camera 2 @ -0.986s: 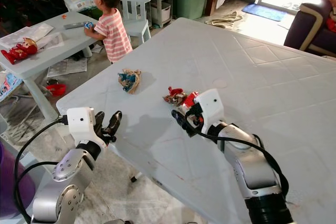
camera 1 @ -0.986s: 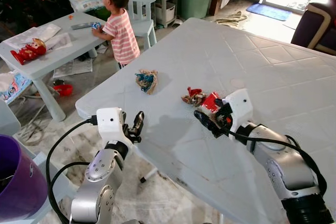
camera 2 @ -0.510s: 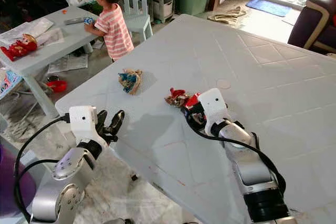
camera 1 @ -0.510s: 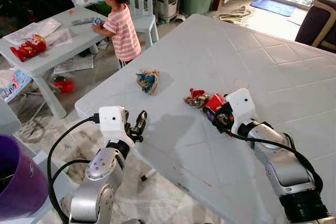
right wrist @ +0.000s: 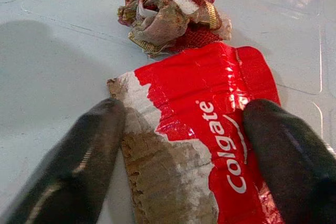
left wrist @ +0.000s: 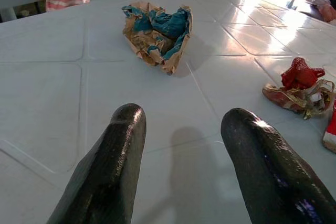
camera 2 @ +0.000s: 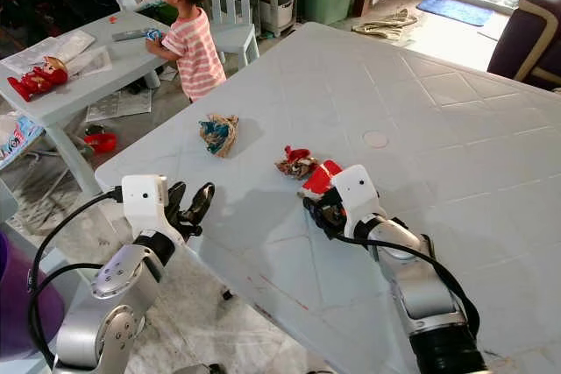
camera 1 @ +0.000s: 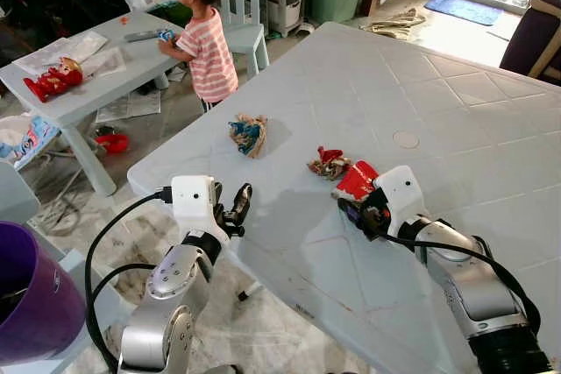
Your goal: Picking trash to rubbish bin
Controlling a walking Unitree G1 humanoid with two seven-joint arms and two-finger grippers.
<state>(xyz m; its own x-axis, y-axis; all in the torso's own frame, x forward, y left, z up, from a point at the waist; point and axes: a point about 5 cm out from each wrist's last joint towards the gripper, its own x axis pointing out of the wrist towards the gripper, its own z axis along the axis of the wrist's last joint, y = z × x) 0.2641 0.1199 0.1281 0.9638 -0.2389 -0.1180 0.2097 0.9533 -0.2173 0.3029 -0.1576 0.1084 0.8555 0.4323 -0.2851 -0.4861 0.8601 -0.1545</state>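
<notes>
Since a second ago the right gripper (camera 1: 358,209) has dropped from above the white table (camera 1: 456,102) to its surface, closing in on the red Colgate box (camera 1: 358,179).

In the head views, that flattened box lies just beside a red-and-gold wrapper (camera 1: 326,162) near the table's front edge. A crumpled blue-and-brown paper (camera 1: 248,134) sits further along the same edge, toward the child in a striped shirt (camera 1: 207,37) at the small table (camera 1: 88,72). The left gripper (camera 1: 233,214) hovers at the white table's corner. A purple bin (camera 1: 35,304) stands on a light-blue plastic chair, well apart from the table.

The left wrist view shows that gripper's fingers (left wrist: 113,166) spread and empty, aimed at the crumpled paper.

The right wrist view shows the fingers (right wrist: 79,166) spread, straddling the torn end of the box, not yet pinching it.

The box lies flat against the table, so the fingers may slide over it or push it into the wrapper instead of catching an edge.
</notes>
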